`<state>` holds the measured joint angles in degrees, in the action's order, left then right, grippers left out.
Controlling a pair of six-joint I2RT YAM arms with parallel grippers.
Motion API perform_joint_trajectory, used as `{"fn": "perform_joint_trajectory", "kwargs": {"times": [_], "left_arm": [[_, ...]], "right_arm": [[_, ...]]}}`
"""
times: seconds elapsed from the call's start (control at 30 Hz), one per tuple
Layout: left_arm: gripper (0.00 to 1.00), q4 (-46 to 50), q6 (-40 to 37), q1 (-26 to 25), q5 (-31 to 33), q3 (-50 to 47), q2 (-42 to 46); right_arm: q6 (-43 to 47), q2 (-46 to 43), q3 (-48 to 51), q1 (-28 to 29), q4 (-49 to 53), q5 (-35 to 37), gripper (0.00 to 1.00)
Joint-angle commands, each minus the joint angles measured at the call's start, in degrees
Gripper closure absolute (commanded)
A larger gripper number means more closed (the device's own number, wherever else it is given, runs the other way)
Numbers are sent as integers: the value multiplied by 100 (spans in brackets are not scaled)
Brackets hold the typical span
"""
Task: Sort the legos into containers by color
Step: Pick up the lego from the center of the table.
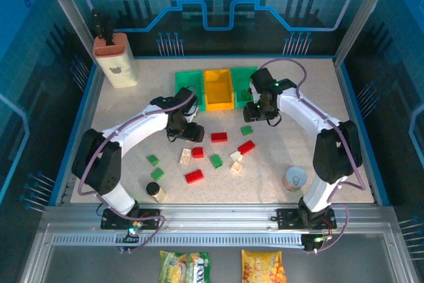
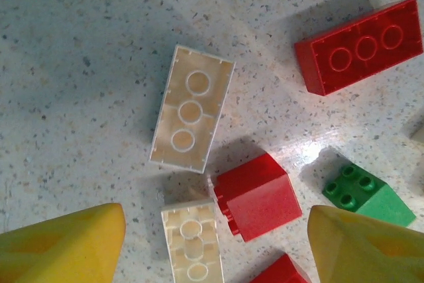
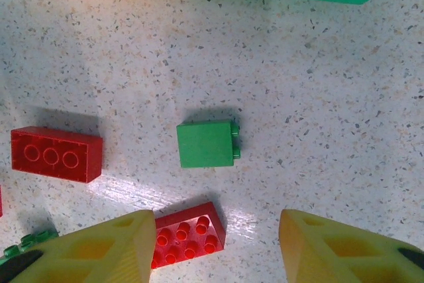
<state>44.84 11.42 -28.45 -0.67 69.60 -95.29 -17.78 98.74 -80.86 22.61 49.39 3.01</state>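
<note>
Hovering, my left fingers [image 2: 73,246] and right fingers [image 3: 331,246] gape empty. Picking step: I'd lower left onto the red brick [image 2: 255,197].

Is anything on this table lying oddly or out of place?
Yes. A cream brick lies upside down, hollow side up, and a green brick rests on its side, studs pointing sideways. Nothing looks spilled or broken.

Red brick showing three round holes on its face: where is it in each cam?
Top external: the red rectangular plastic brick lies near the picture's centre.
Left wrist: upper right.
Right wrist: left edge, mid-height.
Shared landmark: the green studded plastic brick sits below it in each view: top external, left wrist, right wrist bottom-left corner.
</note>
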Motion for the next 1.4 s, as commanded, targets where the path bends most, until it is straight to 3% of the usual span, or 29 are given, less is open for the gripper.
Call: {"fn": "perform_joint_trajectory", "kwargs": {"times": [0.0,0.4,0.83,1.37], "left_arm": [[28,291,-431,-102,243,343,-300],[35,521,-1085,-154,664,818,-1204],[42,414,-1177,-153,568,938,-1752],[66,381,-1166,-155,466,844,-1669]], "right_arm": [[-23,-237,132,68,34,136,47],[-56,-509,336,66,140,242,47],[-91,-689,424,68,234,339,47],[-120,-760,387,76,322,323,48]]}}
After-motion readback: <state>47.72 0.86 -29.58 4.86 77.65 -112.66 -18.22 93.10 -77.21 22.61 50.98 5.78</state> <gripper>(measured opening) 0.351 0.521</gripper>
